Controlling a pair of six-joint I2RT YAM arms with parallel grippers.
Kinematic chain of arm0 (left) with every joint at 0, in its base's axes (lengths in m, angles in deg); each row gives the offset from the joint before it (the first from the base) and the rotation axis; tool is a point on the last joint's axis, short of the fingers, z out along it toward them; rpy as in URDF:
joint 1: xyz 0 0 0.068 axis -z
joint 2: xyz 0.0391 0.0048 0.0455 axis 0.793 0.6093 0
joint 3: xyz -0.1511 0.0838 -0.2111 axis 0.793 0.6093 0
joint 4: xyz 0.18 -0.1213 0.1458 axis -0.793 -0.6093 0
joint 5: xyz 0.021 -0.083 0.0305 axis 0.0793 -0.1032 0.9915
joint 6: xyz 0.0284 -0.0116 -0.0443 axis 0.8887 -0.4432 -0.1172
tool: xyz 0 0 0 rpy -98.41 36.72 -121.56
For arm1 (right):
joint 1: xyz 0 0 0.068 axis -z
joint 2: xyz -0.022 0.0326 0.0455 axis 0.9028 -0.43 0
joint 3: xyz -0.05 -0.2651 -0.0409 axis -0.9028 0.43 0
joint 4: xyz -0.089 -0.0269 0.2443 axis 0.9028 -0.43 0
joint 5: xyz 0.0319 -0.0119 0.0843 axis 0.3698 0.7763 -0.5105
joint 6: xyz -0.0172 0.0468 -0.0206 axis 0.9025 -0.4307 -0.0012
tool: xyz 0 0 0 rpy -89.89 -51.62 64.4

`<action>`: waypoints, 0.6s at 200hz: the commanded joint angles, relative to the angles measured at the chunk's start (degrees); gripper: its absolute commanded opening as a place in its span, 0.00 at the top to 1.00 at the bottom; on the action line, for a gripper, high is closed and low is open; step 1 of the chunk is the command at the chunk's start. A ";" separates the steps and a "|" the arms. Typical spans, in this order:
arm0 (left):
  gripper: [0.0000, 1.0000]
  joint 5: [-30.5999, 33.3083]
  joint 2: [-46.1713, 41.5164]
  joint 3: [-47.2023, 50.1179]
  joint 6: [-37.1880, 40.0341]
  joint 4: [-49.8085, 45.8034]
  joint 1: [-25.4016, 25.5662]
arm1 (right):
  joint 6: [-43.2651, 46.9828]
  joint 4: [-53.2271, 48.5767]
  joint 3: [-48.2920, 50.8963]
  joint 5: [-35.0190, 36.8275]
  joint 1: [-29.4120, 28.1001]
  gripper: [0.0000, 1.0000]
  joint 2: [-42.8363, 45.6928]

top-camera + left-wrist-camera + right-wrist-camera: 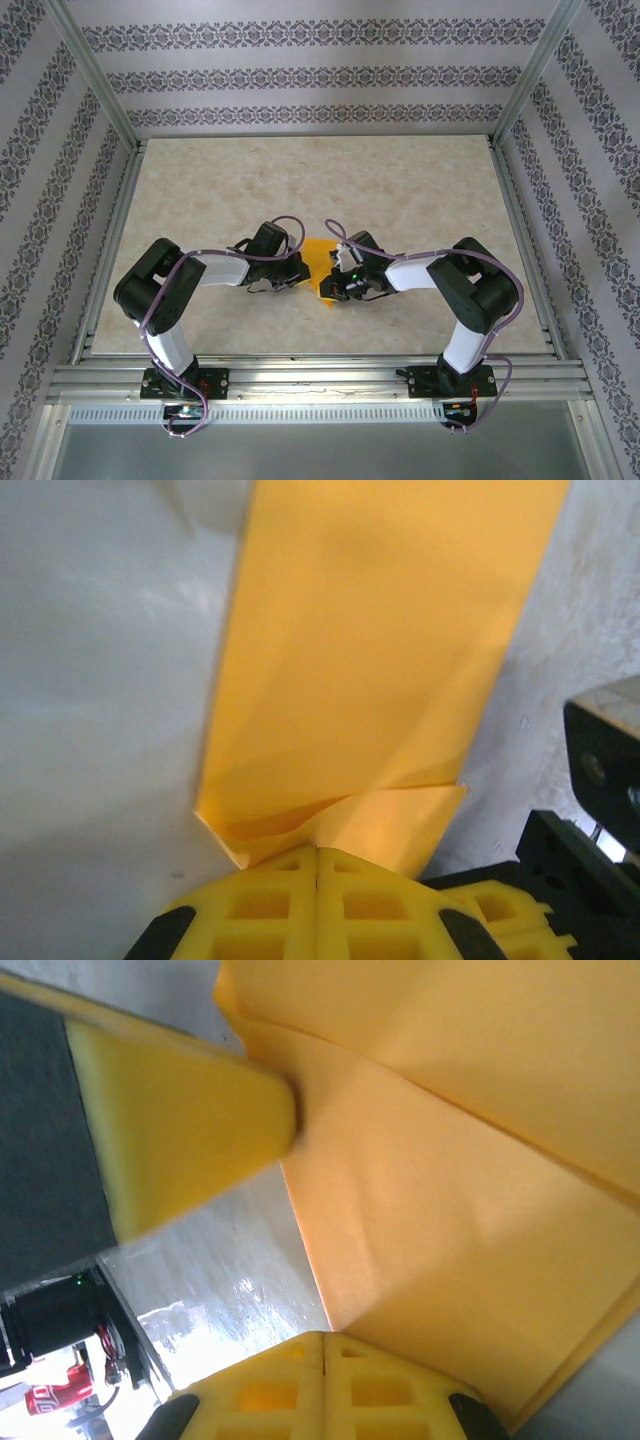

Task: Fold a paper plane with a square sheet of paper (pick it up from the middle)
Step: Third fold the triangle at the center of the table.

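The bright orange sheet of paper (318, 262) lies folded between both grippers on the middle of the table. In the left wrist view it is a long doubled strip (380, 660) with a creased flap at its near end, and my left gripper (317, 852) is shut over that end. In the right wrist view the paper (470, 1190) spreads to the right with a diagonal crease, and my right gripper (323, 1337) is shut on its lower edge. The left gripper's yellow finger (180, 1130) touches the paper at the upper left. From above, the left gripper (296, 276) and right gripper (334, 282) nearly meet.
The marbled tabletop (200, 200) lies all around the arms. Aluminium rails (320, 372) run along the near edge and posts stand at the corners, with patterned walls behind. A small red can-like object (55, 1396) shows past the table edge.
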 commanded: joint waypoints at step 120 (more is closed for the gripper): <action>0.92 0.66 -6.92 -3.28 4.09 -5.19 -6.79 | 5.86 -8.27 1.39 0.39 1.90 1.00 -1.55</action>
